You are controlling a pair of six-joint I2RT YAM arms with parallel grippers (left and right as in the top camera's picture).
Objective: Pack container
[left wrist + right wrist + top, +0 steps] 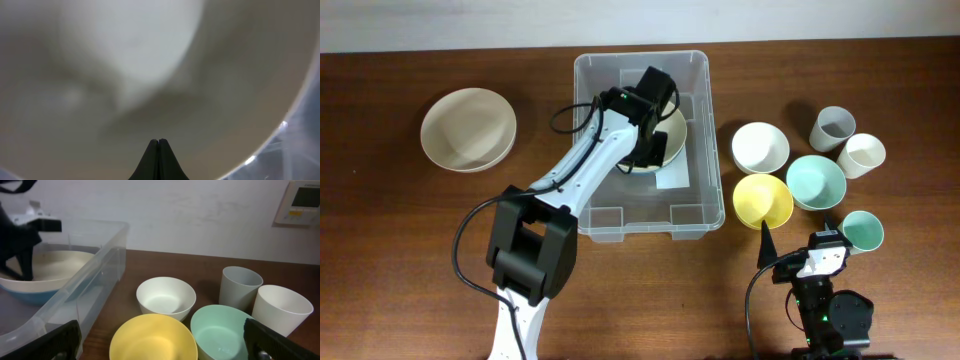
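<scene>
Overhead: the container (645, 215) sits on the table (400, 230) at upper centre of the frame. The left arm (585, 165) reaches into it over a cream bowl (676, 140) lying inside. A beige bowl (468, 128) stands at far left. To the right of the tub are a white bowl (760, 146), a yellow bowl (763, 200), a mint bowl (816, 181) and three cups. The right arm (825, 300) is at lower right.

Left wrist: the left fingers (152, 165) are closed tip to tip against the cream bowl's inside.

Right wrist: the right fingers (55, 342) are spread wide in the lower corners, and the container's wall fills the left.
</scene>
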